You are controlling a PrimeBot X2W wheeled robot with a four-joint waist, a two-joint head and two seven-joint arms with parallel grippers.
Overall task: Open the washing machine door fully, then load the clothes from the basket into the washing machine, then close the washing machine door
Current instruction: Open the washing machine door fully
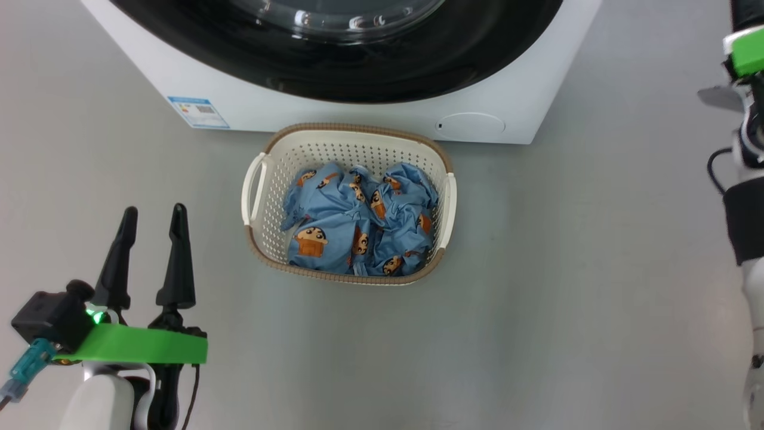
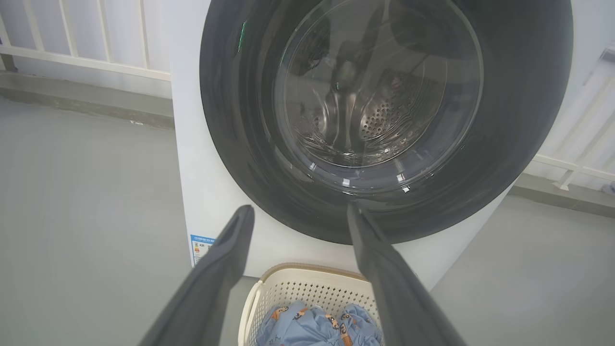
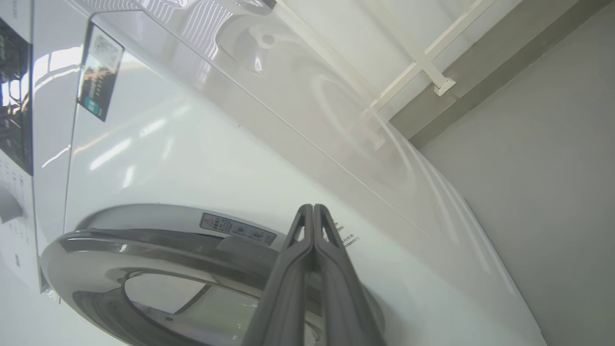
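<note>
The round, black-rimmed glass washing machine door (image 2: 384, 96) sits shut, its rim just beside the tips of the right end effector (image 3: 313, 211), pinched together on nothing and nearer that door than the wide-open, empty left end effector (image 1: 153, 210)

Your robot's left gripper (image 1: 154, 209) had 2 long, black, tapered fingers above a bright green band (image 1: 143, 346), beside a black block (image 1: 45, 316), a lit green lamp (image 1: 92, 315), a teal plug (image 1: 27, 364) and a white forearm (image 1: 98, 400). The right arm (image 1: 746, 221) wore black wrap, green trim and a black cable (image 1: 714, 170).
</note>
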